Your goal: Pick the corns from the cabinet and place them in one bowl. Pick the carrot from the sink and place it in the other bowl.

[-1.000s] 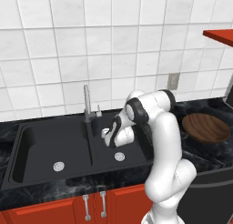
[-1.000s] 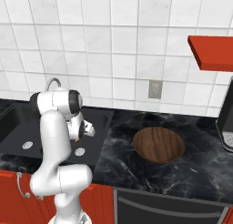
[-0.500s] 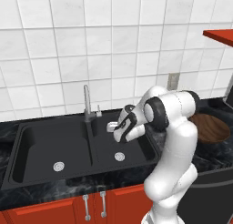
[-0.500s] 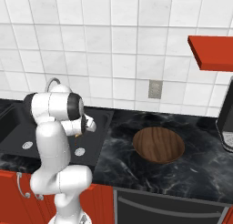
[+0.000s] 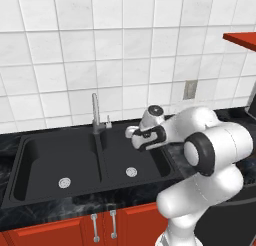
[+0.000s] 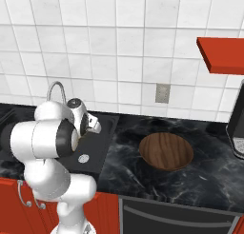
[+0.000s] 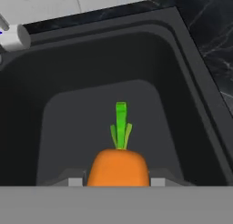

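On the left of the right base view the gripper (image 6: 95, 126) hangs above the black sink (image 6: 102, 150), and in the hand view its jaws are shut tight on the orange carrot (image 7: 119, 167), low in the middle. Now carry it slowly and level to the right, over the dark tabletop (image 6: 200, 180), to the brown bowl (image 6: 166, 151) in the middle. Let go only when it is low over the bowl.

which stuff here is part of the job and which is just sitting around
Job:
carrot, held in the shut tool
sink
brown bowl

Just there:
red shelf
tap
wall outlet
dark appliance at the counter's right end
red doors under the sink
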